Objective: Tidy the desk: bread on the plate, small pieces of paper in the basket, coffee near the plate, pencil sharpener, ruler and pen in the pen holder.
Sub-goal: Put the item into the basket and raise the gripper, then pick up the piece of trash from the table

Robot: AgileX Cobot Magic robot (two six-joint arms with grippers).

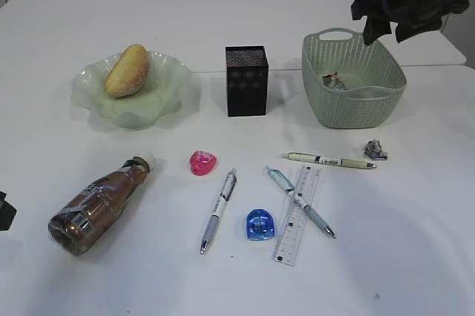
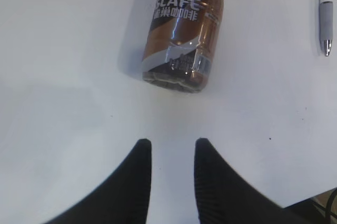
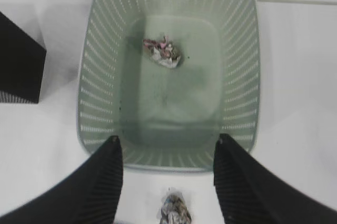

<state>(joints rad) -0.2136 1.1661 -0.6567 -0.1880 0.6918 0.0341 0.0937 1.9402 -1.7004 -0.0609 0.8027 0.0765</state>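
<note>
1. Showing a matt, smooth white finish: desk (image 1: 415,257).
2. Gleaming as glossy translucent glass: plate (image 1: 169,101).
3. Looking like matt perforated plastic: basket (image 3: 100,77).
4. Catching highlights on shiny film: coffee (image 2: 181,29).
5. Appearing as dark metal mesh: pen holder (image 1: 246,81).
6. Lying crumpled, rough: paper (image 3: 163,52).
7. Looking clear, glossy plastic: ruler (image 1: 299,214).

Bright, even overhead light is flooding the white desk (image 1: 89,271) you are working over, washing it near featureless while objects are casting only soft, short shadows. Glare is streaking the coffee (image 2: 181,29) bottle's label in your left wrist view. The dark fingers (image 3: 100,187) are looming soft-edged in your right wrist view, and the exterior view is showing mild softness throughout.
</note>
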